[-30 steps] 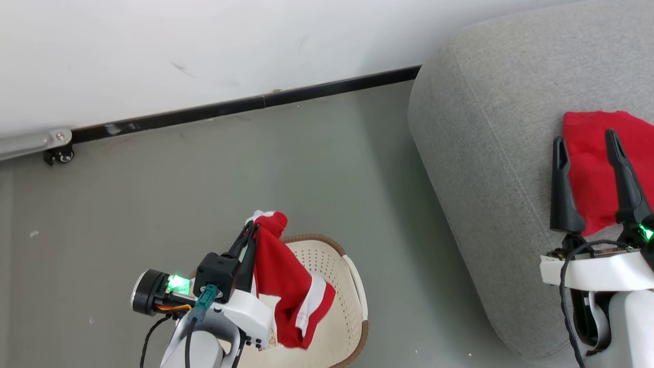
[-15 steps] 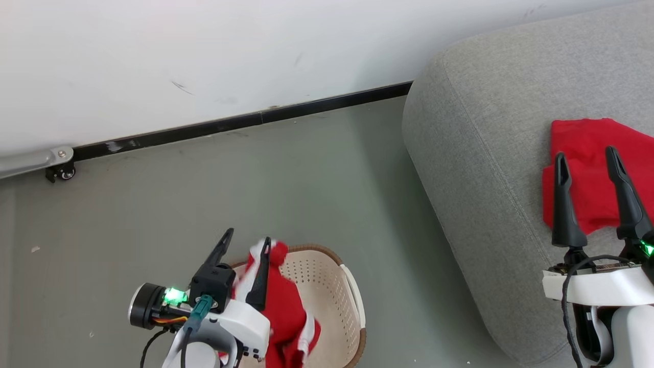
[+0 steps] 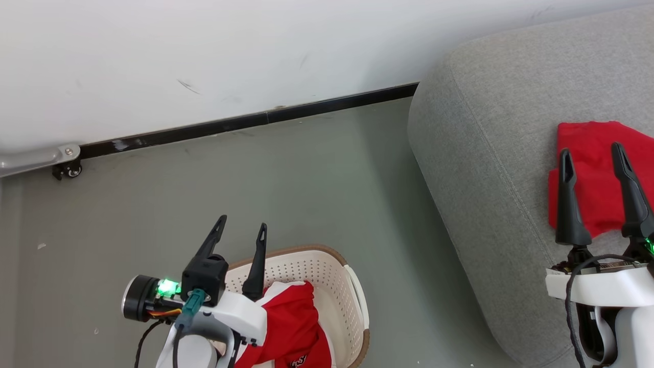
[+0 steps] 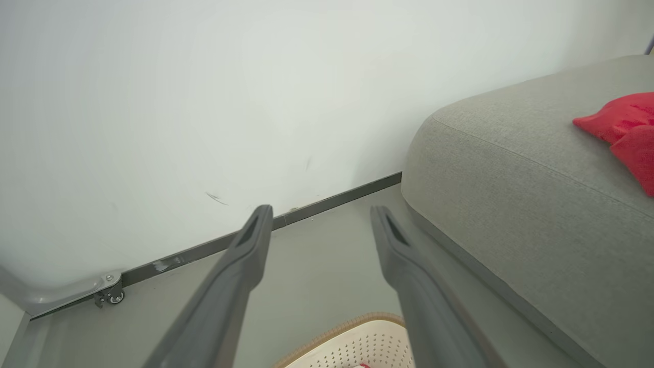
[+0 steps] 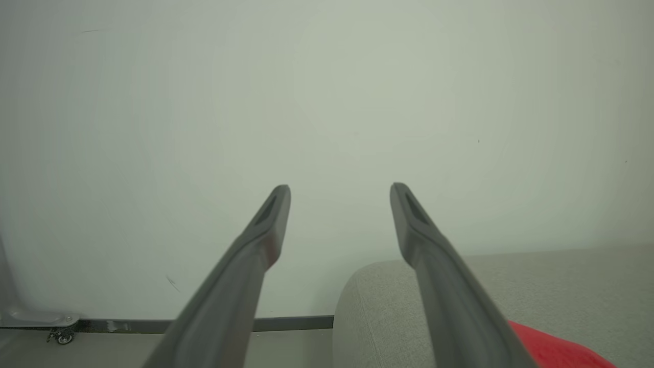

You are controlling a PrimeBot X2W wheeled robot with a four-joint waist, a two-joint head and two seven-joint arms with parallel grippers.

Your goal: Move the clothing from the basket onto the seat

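A red garment point(image 3: 291, 322) with white trim lies crumpled in the cream perforated basket point(image 3: 319, 251) on the floor at the bottom of the head view. Just above the basket's rear rim, my left gripper point(image 3: 242, 222) stands open and empty, its fingers point(image 4: 245, 255) pointing toward the wall. Another red piece of clothing point(image 3: 590, 204) rests on the grey seat point(image 3: 485, 153) at the right. My right gripper point(image 3: 591, 149) hovers open over that piece, nothing between its fingers. The left wrist view shows the basket rim point(image 4: 347, 324), the seat point(image 4: 511, 179) and the red clothing point(image 4: 628, 122) on it.
A white wall with a black baseboard point(image 3: 255, 118) runs behind the grey floor point(image 3: 306, 179). A metal bracket with a small caster point(image 3: 66, 168) sits at the wall's left. The seat's rounded end point(image 5: 383, 306) stands close to the basket's right.
My left gripper has opened and the red garment it held above the basket has dropped into the basket. The right gripper stays open over the seat; the camera shifted slightly.
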